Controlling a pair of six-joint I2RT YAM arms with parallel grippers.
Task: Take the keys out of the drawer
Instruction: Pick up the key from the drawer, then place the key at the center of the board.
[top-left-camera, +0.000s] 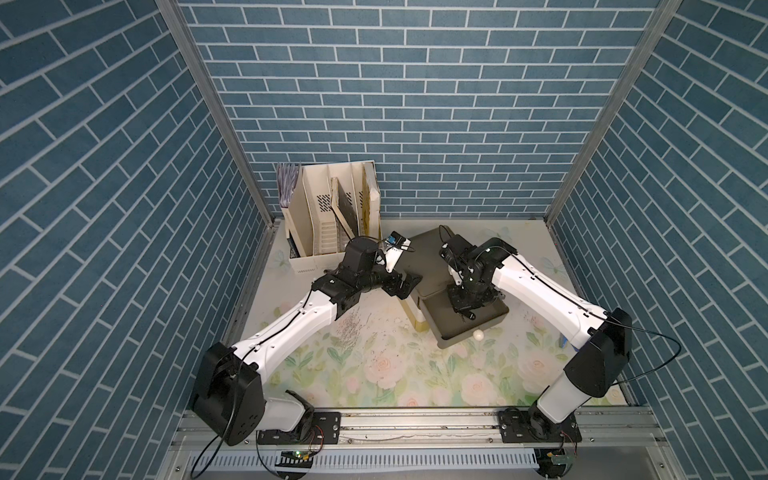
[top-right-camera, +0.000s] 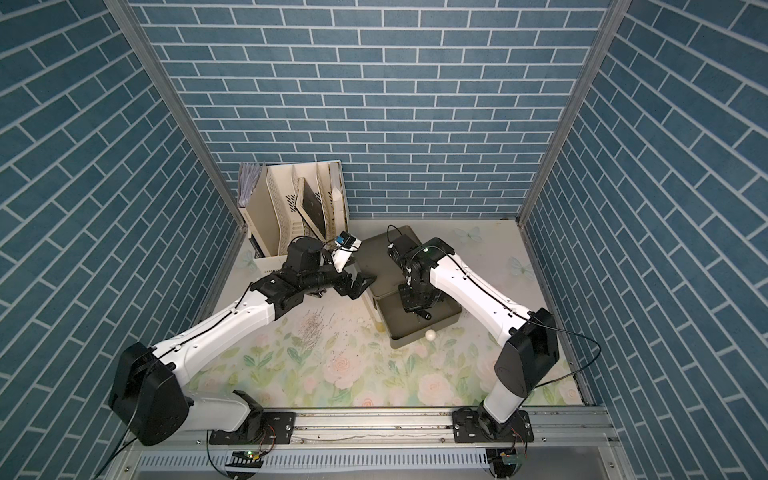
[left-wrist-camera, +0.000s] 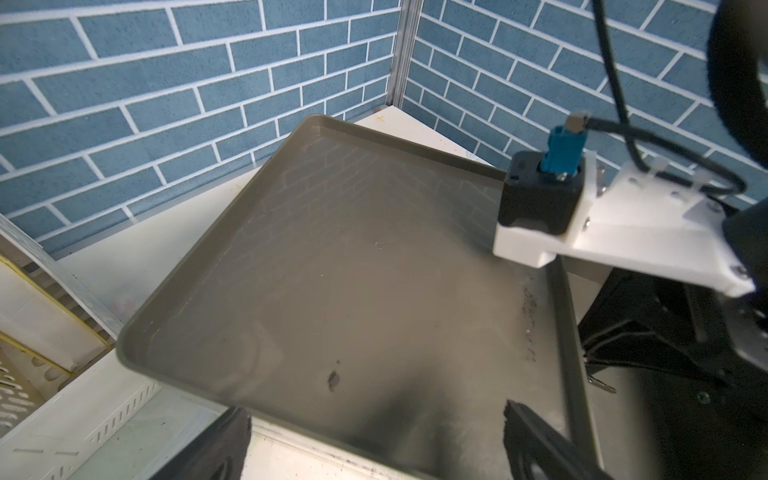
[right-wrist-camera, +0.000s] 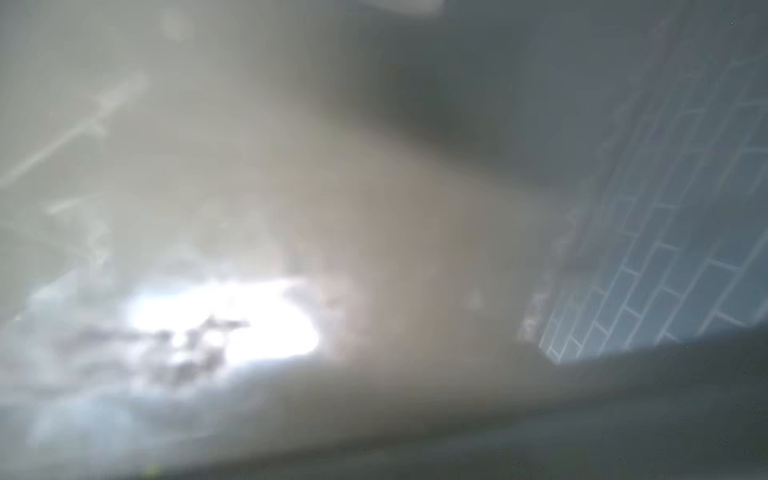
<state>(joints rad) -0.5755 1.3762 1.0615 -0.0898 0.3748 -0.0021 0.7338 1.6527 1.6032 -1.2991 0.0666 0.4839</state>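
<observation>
Down inside the pulled-out drawer of the grey-olive drawer unit, the keys are almost wholly hidden: only a thin metallic sliver shows under the right gripper, and no tag colour can be made out. That pincer points straight down into the drawer with its jaws brought together. Whether they pinch the keys cannot be told, and the right wrist view is mostly a blur, with a white glare and a blue brick pattern at the right. A round white knob sits on the drawer's front wall, seen in both top views. The unit's top is a shallow rimmed tray bearing a small dark smudge. The left gripper hangs at the unit's near left corner, its fingers spread well apart; contact cannot be judged. At the back left, a cream file organiser stands on the floral table. It holds a sheaf of papers in its outermost slot and a dark board leaning in a middle one.
</observation>
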